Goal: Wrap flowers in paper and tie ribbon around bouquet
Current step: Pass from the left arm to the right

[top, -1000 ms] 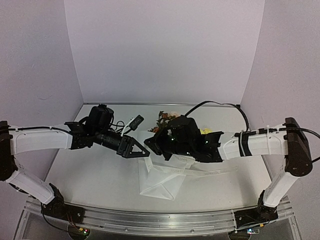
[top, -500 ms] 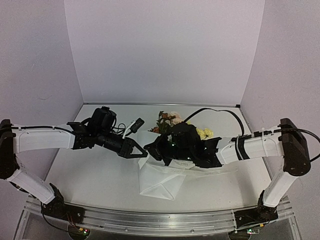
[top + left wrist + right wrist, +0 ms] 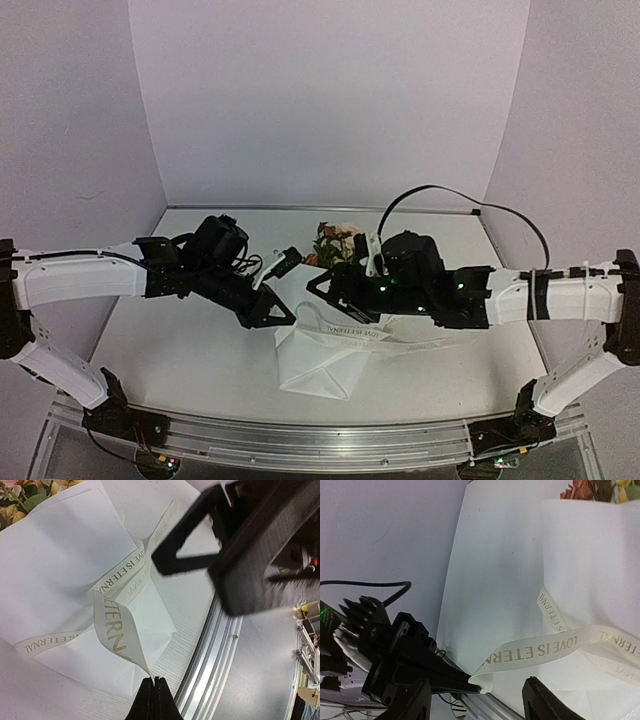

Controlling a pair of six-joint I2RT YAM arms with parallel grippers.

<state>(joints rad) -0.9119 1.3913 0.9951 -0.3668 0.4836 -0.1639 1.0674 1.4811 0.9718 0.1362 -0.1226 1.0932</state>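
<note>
Tying stage, I judged: left fingers [image 3: 154,699] pinched shut on the ribbon [image 3: 112,625] end at six o'clock; right fingers [image 3: 542,700] gaped empty. Next move called for looping the bouquet [image 3: 318,362].

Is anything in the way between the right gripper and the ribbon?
Only the left gripper: it is shut on the loose end of the ribbon, directly in front of the open jaws of the right gripper. The rest of the ribbon lies bare across the paper, with nothing covering it.

The ribbon [image 3: 112,630] bears repeated gold lettering reading "LOVE IS ETERNAL".
</note>
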